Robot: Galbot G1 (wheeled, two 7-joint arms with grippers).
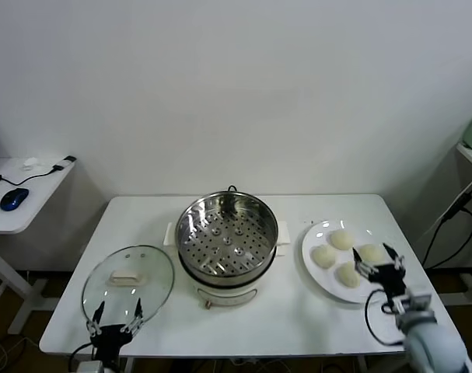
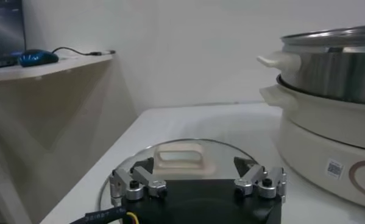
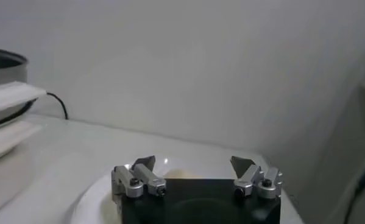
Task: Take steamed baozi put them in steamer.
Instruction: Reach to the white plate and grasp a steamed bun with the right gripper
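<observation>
We see four smooth cream dome-shaped baozi (image 1: pixel 343 256) on a white plate (image 1: pixel 313 260) under the released right jaws (image 1: pixel 379 264); shiny perforated steamer (image 1: pixel 227 233) well apart; left jaws (image 1: pixel 117 320) released beside the glass lid (image 1: pixel 128 282).

Steamer (image 2: pixel 328 97) cut off at right edge of left wrist view. Baozi (image 3: pixel 181 174) mostly hidden behind gripper body, bottom center of right wrist view. Plate (image 3: pixel 94 198) cropped at bottom edge.

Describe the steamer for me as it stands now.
The steamer is a round, shiny steel pot on a cream-white base with side handles, upright at the table's middle. Its perforated tray is bare, with no lid on. The glass lid lies to its left, the plate to its right; neither touches it.
</observation>
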